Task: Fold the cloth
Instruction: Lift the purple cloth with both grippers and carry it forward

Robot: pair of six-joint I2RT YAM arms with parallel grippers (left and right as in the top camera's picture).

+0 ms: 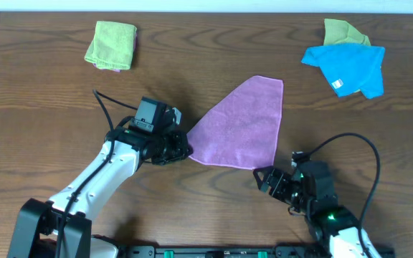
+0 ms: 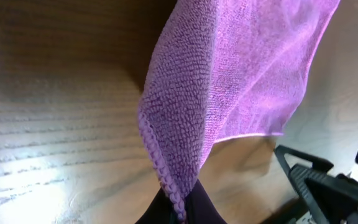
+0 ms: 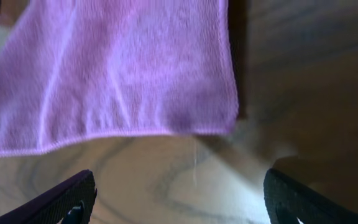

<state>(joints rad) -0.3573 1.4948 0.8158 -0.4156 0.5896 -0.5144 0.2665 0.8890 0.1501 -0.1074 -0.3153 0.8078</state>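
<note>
A purple cloth [image 1: 241, 125] lies on the wooden table, folded into a rough triangle with its point at the left. My left gripper [image 1: 181, 147] is shut on that left corner; the left wrist view shows the cloth [image 2: 229, 81] rising from the pinched hem between the fingers [image 2: 182, 208]. My right gripper [image 1: 272, 179] is open and empty, just below and right of the cloth's lower right corner. In the right wrist view the cloth's near edge and corner [image 3: 123, 74] lie ahead of the spread fingers [image 3: 179, 202], not touching them.
A folded green cloth [image 1: 111, 45] lies at the back left. A blue cloth [image 1: 348, 68] overlaps another green cloth [image 1: 343, 31] at the back right. The right arm shows at the lower right of the left wrist view [image 2: 328, 183].
</note>
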